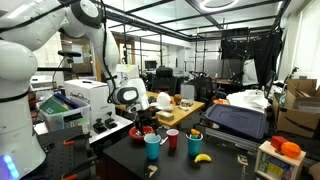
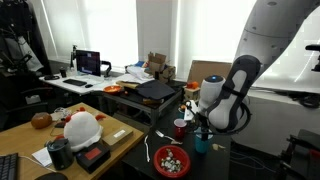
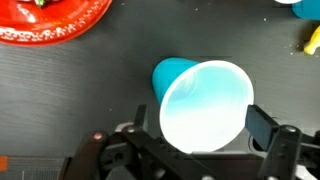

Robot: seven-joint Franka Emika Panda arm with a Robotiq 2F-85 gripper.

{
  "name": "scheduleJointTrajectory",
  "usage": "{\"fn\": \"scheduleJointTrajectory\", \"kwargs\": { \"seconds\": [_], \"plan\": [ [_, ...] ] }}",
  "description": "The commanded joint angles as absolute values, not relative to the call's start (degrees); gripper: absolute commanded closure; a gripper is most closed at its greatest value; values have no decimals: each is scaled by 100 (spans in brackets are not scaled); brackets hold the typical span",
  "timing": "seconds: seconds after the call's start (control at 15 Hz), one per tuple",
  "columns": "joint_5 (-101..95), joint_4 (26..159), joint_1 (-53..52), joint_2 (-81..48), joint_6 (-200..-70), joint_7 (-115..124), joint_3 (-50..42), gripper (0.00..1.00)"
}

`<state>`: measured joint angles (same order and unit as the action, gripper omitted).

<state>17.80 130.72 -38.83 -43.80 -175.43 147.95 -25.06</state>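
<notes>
Premises: cluttered lab, benches and monitors behind; work surface is a dark table (image 3: 60,90).

Gripper (image 3: 185,140): jaws wide, one on each side of a teal cup (image 3: 205,105), with no grip evident. The cup stands on the table directly under the wrist, near a red bowl (image 3: 50,20) and well apart from a banana (image 3: 312,40). In an exterior view a red cup (image 1: 172,138) stands just beside it.

Risks: the cup looks light. Any sideways move at this height would likely catch the rim and tip it, rolling it against the bowl or red cup. An off-centre closure could squeeze it askew.

Not verifiable: whether one finger (image 3: 268,130) touches the rim. The bowl is cut off at the frame edge, and both exterior views are too small to show fine finger contact.
</notes>
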Motion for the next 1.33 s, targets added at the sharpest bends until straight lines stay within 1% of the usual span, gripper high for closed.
{"fn": "scheduleJointTrajectory", "kwargs": {
  "seconds": [0.0, 0.27, 0.47, 0.8, 1.07, 1.27],
  "plan": [
    [1419, 13553, -3870, -3618, -17513, 14484, -2704, 0],
    [1194, 13787, -3580, -3038, -17788, 13967, -2727, 0],
    [1022, 13881, -3012, -2556, -17991, 13189, -2372, 0],
    [967, 13911, -1496, -1860, -17662, 11558, -1041, 0],
    [1265, 13896, -409, -1591, -17059, 10213, 38, 0],
    [1556, 13827, 24, -1552, -16366, 9116, 419, 0]
  ]
}}
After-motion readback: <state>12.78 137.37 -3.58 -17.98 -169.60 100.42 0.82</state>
